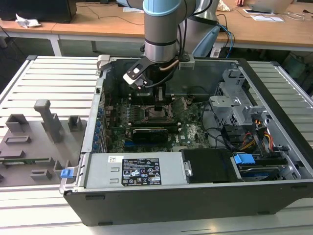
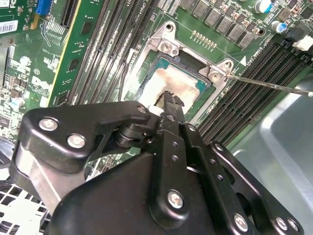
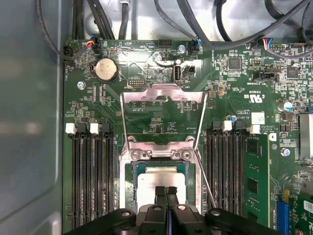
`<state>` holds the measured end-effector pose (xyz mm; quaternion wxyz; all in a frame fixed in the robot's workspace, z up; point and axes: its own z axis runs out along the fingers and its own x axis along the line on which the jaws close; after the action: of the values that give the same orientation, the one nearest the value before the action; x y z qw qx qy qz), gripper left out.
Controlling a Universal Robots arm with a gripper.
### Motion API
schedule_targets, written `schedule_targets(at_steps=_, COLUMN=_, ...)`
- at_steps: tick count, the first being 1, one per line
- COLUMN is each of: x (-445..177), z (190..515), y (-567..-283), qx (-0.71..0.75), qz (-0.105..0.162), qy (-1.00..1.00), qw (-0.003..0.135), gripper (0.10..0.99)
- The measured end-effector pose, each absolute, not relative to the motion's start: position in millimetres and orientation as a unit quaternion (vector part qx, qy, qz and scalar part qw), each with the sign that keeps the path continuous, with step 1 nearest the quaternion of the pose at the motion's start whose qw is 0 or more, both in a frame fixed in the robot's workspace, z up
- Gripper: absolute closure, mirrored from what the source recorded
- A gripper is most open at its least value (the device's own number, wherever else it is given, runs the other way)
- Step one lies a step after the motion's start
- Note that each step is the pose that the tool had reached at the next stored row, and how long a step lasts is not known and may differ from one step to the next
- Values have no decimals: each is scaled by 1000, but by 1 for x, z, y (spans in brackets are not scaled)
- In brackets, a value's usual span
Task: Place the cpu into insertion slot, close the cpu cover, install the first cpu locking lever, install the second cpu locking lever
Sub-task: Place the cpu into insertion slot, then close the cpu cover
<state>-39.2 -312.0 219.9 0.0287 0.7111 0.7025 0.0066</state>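
— What is it all standing on?
— A slatted metal table (image 1: pixel 54 78). An open computer case (image 1: pixel 195 200) lies on it, with a grey fixture tray (image 1: pixel 29 142) at the exterior view's left. Wooden desks (image 1: pixel 98 27) run behind.
— And inside the case?
— A green motherboard (image 3: pixel 230 98) on its floor, a power supply (image 1: pixel 139 171) along the near wall and a drive cage (image 1: pixel 234 100) at the exterior view's right. The arm (image 1: pixel 164 24) comes straight down between them.
— Where's the cpu?
— The cpu (image 3: pixel 159 178) lies flat in the insertion slot (image 3: pixel 133 169), silver top up. The cpu cover (image 3: pixel 164 94) is swung open and lies on the board beyond the slot.
— The gripper?
— The gripper (image 3: pixel 166 188) has its two black fingers pressed together with nothing between them. The tips are right over the chip's top; whether they touch it I cannot tell.
— Room around it?
— Tight. Memory slots (image 3: pixel 93 176) flank the socket on both sides, and a thin locking lever (image 3: pixel 205 181) stands out just beside the socket frame. Cables (image 3: pixel 195 19) loop past the board's far edge.
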Motion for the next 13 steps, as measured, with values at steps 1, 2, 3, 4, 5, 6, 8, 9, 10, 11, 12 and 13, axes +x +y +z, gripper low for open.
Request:
schedule_targets(at_steps=1, x=-39, z=221, y=-312, qx=711, qz=7, qy=702, qw=29, gripper=980)
schedule_targets(at_steps=2, x=-39, z=221, y=-312, qx=711, qz=7, qy=702, qw=29, gripper=980)
schedule_targets(at_steps=3, x=-39, z=221, y=-312, qx=711, qz=7, qy=702, qw=29, gripper=980)
schedule_targets(at_steps=4, x=-39, z=222, y=-312, qx=711, qz=7, qy=702, qw=29, gripper=980)
schedule_targets(at_steps=5, x=-39, z=222, y=-312, qx=711, qz=6, qy=702, qw=29, gripper=980)
schedule_targets(at_steps=6, x=-39, z=223, y=-312, qx=711, qz=7, qy=702, qw=29, gripper=980)
schedule_targets(at_steps=8, x=-39, z=225, y=-312, qx=711, qz=7, qy=702, qw=29, gripper=980)
schedule_targets(at_steps=9, x=-39, z=225, y=-312, qx=711, qz=7, qy=702, qw=29, gripper=980)
schedule_targets(at_steps=10, x=-39, z=225, y=-312, qx=711, qz=7, qy=702, qw=29, gripper=980)
schedule_targets(at_steps=11, x=-39, z=226, y=-312, qx=711, qz=7, qy=702, qw=29, gripper=980)
schedule_targets(at_steps=12, x=-39, z=227, y=-312, qx=711, qz=7, qy=702, qw=29, gripper=980)
schedule_targets(at_steps=13, x=-39, z=227, y=-312, qx=711, qz=7, qy=702, qw=29, gripper=980)
